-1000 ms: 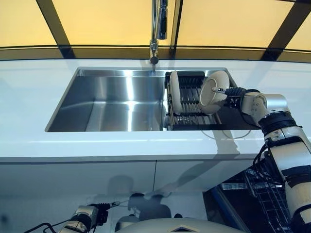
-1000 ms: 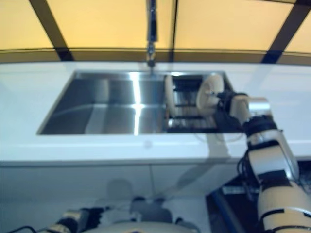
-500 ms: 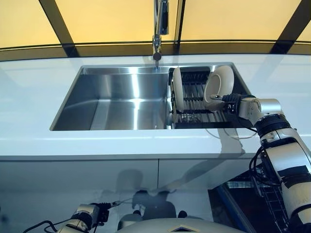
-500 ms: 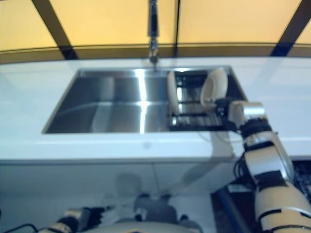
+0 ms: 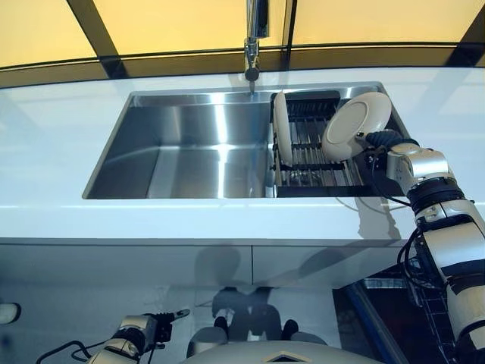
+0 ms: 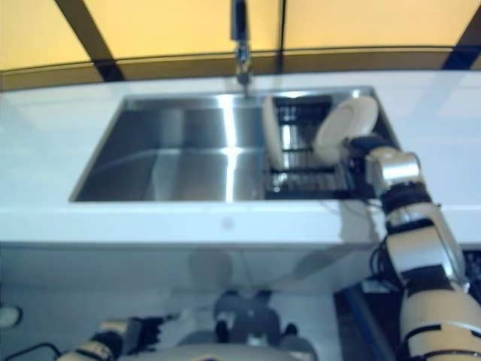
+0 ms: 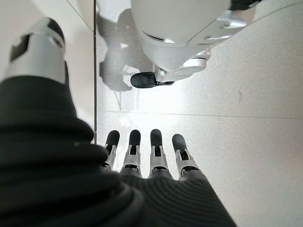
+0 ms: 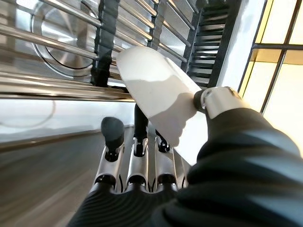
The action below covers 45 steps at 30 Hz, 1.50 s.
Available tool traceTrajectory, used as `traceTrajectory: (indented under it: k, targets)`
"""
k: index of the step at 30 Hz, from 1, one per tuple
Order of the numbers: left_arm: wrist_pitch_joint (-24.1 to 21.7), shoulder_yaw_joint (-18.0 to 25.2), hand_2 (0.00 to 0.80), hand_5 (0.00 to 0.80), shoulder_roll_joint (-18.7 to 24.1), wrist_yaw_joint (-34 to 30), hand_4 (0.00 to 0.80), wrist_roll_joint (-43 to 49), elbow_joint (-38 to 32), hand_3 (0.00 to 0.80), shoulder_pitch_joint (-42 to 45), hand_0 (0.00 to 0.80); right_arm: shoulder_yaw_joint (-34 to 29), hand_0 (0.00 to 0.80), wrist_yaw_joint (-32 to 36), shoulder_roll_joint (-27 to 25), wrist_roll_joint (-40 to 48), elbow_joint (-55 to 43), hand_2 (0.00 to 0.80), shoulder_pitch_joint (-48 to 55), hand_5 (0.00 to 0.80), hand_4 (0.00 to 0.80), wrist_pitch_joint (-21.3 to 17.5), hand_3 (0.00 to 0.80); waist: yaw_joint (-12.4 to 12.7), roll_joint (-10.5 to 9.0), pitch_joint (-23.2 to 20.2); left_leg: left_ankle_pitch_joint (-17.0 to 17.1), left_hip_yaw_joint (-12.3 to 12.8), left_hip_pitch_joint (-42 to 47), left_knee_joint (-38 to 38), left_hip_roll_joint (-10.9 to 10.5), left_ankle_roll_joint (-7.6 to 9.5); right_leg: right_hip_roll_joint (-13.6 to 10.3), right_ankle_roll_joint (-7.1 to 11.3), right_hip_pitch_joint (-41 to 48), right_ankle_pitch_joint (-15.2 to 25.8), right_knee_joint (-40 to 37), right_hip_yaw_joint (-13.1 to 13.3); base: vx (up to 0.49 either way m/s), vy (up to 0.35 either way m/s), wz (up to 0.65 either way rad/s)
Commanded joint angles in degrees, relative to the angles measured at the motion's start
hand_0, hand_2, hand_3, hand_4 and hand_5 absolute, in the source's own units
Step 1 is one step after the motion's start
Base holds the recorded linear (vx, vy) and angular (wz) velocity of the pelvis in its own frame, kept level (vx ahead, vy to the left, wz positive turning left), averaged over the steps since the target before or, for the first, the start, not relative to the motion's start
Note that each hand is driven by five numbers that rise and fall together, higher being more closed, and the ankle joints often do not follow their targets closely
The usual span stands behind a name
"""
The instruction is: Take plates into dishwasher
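While held tilted in the dish rack [image 5: 314, 155], plate [image 5: 356, 126] not yet clear of rack bars, open sink [image 5: 189, 152] alongside. Not raised out of rack since earlier. Pinched at lower rim by right hand [image 5: 383, 141], thumb against face. Second plate [image 5: 282, 139] upright in rack. Left hand [image 7: 151, 158] low, fingers straight.

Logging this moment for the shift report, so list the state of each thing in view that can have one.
Right hand: shut on the held plate.
Held plate: still in the rack, tilted.
Second plate: standing on edge in the dish rack.
Dish rack: sits in the sink's right part.
Sink: basin bare.
Faucet: no water visible.
Left hand: open, down by the floor.
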Motion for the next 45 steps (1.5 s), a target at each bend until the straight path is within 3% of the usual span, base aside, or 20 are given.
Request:
traceTrajectory:
  k: [1,18,35,45]
  targets:
    - [-0.7,-4.3,0.0,0.0,1.8,-1.0,0.0,1.9,4.5,0.0,-4.2,0.0,2.7,0.8,-1.4,-4.8,-2.9,0.9,0.8,-5.0,0.8,0.8,-4.8,0.8,1.4,-1.58,-1.4,-0.9,0.9,-2.7,2.5,0.1,0.34,-2.7,2.41,0.4,-7.1,7.2,0.2,0.0,0.0,0.0]
    - [-2.3,-2.8,0.0,0.0,3.7,-4.0,0.0,4.8,2.8,0.0,-3.3,0.0,3.8,0.8,-2.9,-10.9,0.6,-9.8,0.8,-7.1,0.8,0.8,-7.3,0.8,-0.9,-4.48,-4.0,-2.0,3.4,0.6,1.1,-0.5,0.88,-2.3,3.83,1.5,-5.0,4.8,2.8,-0.038,0.019,-0.04]
    - [-6.7,-2.3,0.0,0.0,3.6,-3.2,0.0,5.4,3.1,0.0,-0.6,0.0,7.7,0.8,2.9,-20.1,3.6,-12.4,0.8,-15.1,0.8,0.8,-8.5,0.8,-3.1,-6.77,-5.9,-2.7,5.2,1.6,0.1,-1.5,1.56,-1.3,4.54,0.1,-3.2,3.7,6.1,-0.054,0.031,-0.07]
    - [-9.9,-1.7,0.0,0.0,3.9,-3.2,0.0,7.6,2.3,0.0,2.1,0.0,9.0,0.8,8.1,-26.6,0.7,-13.1,0.8,-17.2,0.8,0.8,-6.3,0.8,-4.6,-7.59,-6.7,-3.0,6.3,1.7,-0.5,-1.8,2.01,-0.6,4.86,-1.0,-2.8,3.9,8.0,-0.022,0.032,-0.1]
